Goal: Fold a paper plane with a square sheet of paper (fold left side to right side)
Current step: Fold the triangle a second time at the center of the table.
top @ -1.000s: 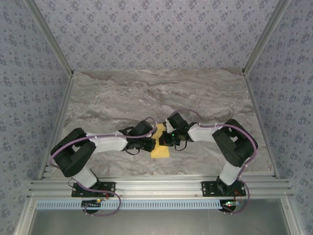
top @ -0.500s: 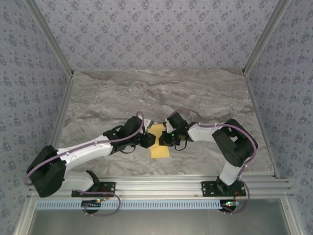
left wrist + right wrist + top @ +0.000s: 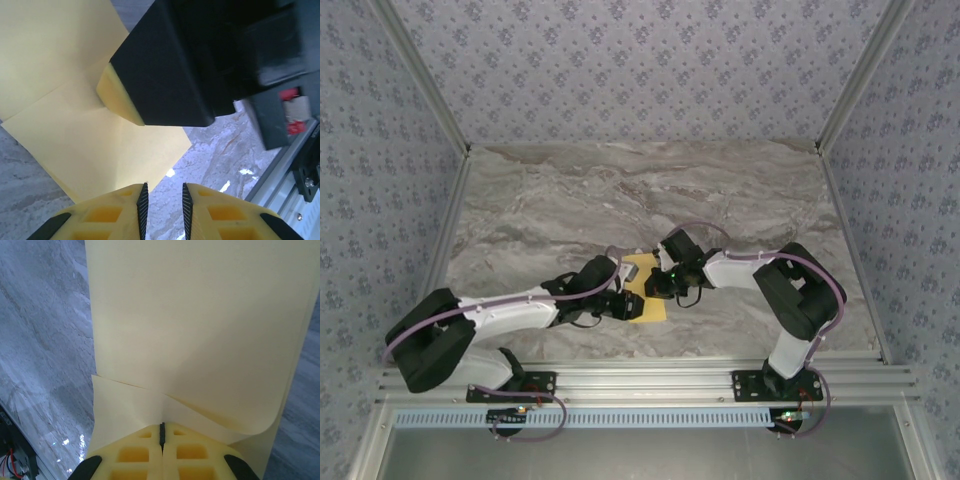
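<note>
The square sheet of paper [image 3: 648, 308] lies part-folded on the desk [image 3: 720, 190] between both tools, long axis away from the bases; right tool [image 3: 161, 432] closed, pinning it; left tool [image 3: 162, 210] slightly parted, empty, nearest its left edge.

Open tabletop [image 3: 620, 190] beyond; right hand [image 3: 652, 286] close before left hand [image 3: 162, 202].

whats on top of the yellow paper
The right hand, shut, presses its tip on the paper. The left hand, slightly open, is over its edge. What lies beneath the right hand's tip is the yellow paper.
</note>
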{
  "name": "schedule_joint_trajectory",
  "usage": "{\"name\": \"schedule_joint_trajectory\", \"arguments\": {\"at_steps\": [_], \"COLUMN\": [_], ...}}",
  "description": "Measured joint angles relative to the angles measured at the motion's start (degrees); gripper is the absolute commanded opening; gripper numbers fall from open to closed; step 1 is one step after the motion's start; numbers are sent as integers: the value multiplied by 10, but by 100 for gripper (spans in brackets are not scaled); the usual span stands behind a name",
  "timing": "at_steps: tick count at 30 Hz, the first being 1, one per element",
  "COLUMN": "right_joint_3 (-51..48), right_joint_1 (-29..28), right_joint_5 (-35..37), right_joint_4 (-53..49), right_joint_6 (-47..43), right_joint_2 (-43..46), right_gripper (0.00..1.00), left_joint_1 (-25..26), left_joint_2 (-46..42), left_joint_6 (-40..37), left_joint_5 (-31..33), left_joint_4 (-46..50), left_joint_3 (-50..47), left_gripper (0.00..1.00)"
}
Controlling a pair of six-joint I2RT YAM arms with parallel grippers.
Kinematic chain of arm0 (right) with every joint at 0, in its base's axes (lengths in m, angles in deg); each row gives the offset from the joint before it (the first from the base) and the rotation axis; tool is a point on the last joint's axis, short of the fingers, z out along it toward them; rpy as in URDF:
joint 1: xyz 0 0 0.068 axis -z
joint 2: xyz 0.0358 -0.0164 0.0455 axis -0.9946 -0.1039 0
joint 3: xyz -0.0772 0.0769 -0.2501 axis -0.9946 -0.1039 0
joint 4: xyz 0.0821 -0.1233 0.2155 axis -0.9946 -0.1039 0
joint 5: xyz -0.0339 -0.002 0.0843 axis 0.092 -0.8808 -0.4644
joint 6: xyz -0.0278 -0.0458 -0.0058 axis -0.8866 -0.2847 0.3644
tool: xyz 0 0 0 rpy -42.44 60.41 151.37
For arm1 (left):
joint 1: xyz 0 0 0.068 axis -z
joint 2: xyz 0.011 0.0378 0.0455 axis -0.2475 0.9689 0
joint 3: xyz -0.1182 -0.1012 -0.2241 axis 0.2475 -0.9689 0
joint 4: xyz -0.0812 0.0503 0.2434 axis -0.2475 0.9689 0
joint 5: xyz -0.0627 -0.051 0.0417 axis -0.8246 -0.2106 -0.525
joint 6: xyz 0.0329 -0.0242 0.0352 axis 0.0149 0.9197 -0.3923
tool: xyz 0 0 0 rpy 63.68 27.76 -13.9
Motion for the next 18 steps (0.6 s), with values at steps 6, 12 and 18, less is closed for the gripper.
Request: {"name": "schedule_joint_trajectory", "arguments": {"at_steps": [6, 12, 18], "right_joint_3": [3, 3, 4], "right_joint_1": [-1, -1, -2], "right_joint_5": [2, 4, 5], "right_joint_4": [-4, -6, -8], "right_joint_6": [-1, -2, -2], "right_joint_2": [0, 0, 0], "right_gripper": [7, 7, 7], "left_joint_1": [1, 1, 5], "left_joint_2": [43, 65, 76], "left_joint_6": [2, 4, 6], "left_joint_5": [-4, 1, 7], "left_joint_4": [-13, -13, -12], "left_joint_3": [0, 3, 3], "left_gripper": [26, 26, 26]}}
